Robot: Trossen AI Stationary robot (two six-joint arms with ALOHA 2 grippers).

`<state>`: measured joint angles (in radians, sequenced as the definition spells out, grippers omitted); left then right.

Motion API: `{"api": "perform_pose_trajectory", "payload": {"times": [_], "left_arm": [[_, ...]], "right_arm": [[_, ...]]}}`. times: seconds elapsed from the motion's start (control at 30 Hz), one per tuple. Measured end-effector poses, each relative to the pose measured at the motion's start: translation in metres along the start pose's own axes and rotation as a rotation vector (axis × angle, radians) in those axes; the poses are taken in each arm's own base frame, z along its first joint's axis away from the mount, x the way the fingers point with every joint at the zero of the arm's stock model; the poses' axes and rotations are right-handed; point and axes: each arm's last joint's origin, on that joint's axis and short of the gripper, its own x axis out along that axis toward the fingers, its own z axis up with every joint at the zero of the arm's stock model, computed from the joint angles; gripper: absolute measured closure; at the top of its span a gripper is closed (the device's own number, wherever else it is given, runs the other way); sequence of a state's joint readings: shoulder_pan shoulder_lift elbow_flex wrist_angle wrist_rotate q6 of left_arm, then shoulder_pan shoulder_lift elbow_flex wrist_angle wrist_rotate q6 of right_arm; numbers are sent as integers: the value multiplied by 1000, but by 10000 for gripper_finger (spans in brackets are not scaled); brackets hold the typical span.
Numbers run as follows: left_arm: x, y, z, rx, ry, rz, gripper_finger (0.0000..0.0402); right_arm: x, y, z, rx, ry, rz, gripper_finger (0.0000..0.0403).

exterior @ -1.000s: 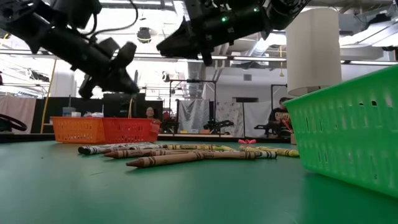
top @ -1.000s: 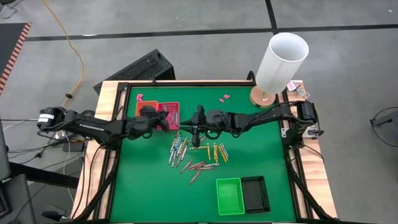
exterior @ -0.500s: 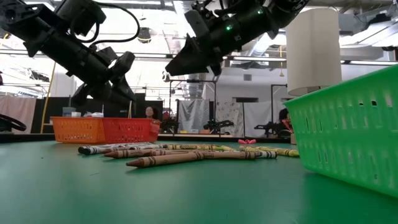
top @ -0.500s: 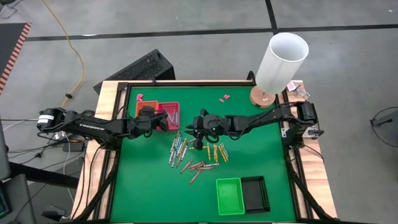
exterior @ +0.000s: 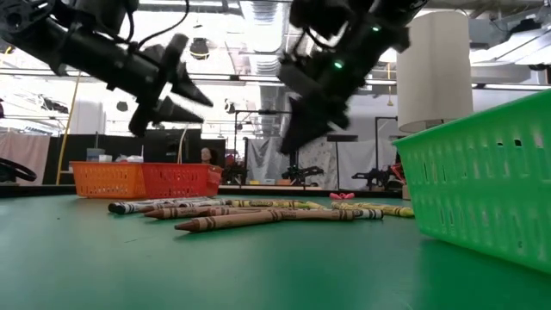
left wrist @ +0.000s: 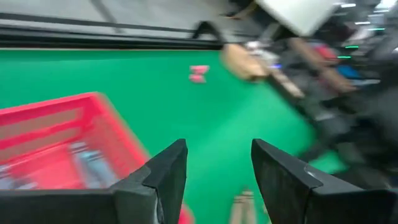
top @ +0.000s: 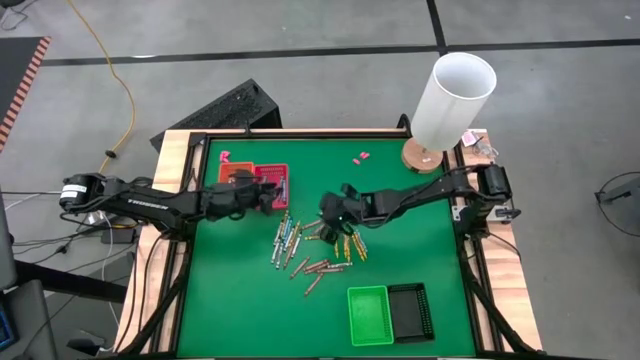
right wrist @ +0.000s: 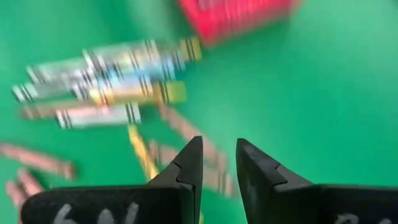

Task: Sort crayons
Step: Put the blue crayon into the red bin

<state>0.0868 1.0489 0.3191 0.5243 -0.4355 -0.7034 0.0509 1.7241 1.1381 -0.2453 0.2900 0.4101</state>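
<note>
Several crayons [top: 312,245] lie loose on the green mat in the middle of the table; from the low view they lie flat in a row [exterior: 258,215]. My left gripper [top: 278,193] hovers open at the right edge of the red tray [top: 268,177], nothing between its fingers [left wrist: 217,171]. A few crayons [left wrist: 81,155] lie inside that tray. My right gripper [top: 326,214] hangs tilted downward above the far side of the crayon pile [right wrist: 112,74], its fingers [right wrist: 219,163] a small gap apart and holding nothing.
An orange tray [top: 234,174] adjoins the red one on its left. A green tray [top: 368,315] and a black tray [top: 411,310] stand at the near edge. A white cylinder on a wooden base [top: 455,95] stands at the far right corner. Pink scraps [top: 360,157] lie on the far mat.
My left gripper has opened beside the red tray and turned a little. My right gripper has tipped its fingers down and sunk toward the crayon pile, shifting slightly toward the near edge. The crayons on the mat have stayed put.
</note>
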Motion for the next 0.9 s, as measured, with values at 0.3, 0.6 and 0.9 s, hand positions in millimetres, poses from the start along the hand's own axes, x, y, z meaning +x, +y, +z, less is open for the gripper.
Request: {"api": "perform_pose_trajectory", "payload": {"times": [0.3, 0.6, 0.9], "left_arm": [[-1, -7, 2, -20, -4, -88, 232], [-3, -10, -2, -10, 19, -99, 232], [-5, -13, -5, -4, 35, -113, 232]], "right_arm": [[-12, 6, -39, 117, 313, -116, 310], [-22, 0, -56, 176, 464, -246, 310], [-22, 2, -57, 192, 474, -224, 310]]}}
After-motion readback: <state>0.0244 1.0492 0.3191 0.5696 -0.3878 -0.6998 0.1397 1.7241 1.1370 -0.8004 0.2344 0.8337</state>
